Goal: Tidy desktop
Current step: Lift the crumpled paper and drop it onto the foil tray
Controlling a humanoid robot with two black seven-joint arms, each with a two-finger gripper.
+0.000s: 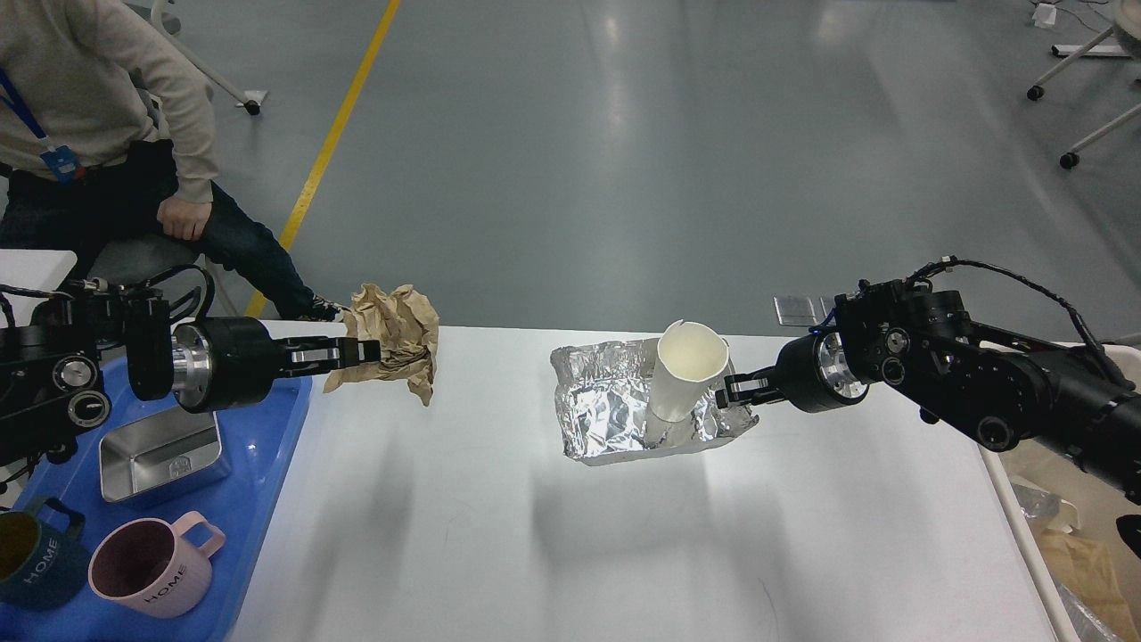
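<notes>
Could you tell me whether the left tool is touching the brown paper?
Touching. The head view shows the left tool closed on the crumpled brown paper, with its fingertips buried in the paper's edge and the paper lifted off the desktop.

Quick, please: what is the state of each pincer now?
Left pincer: closed on the brown paper.
Right pincer: closed on the white cup.
</notes>
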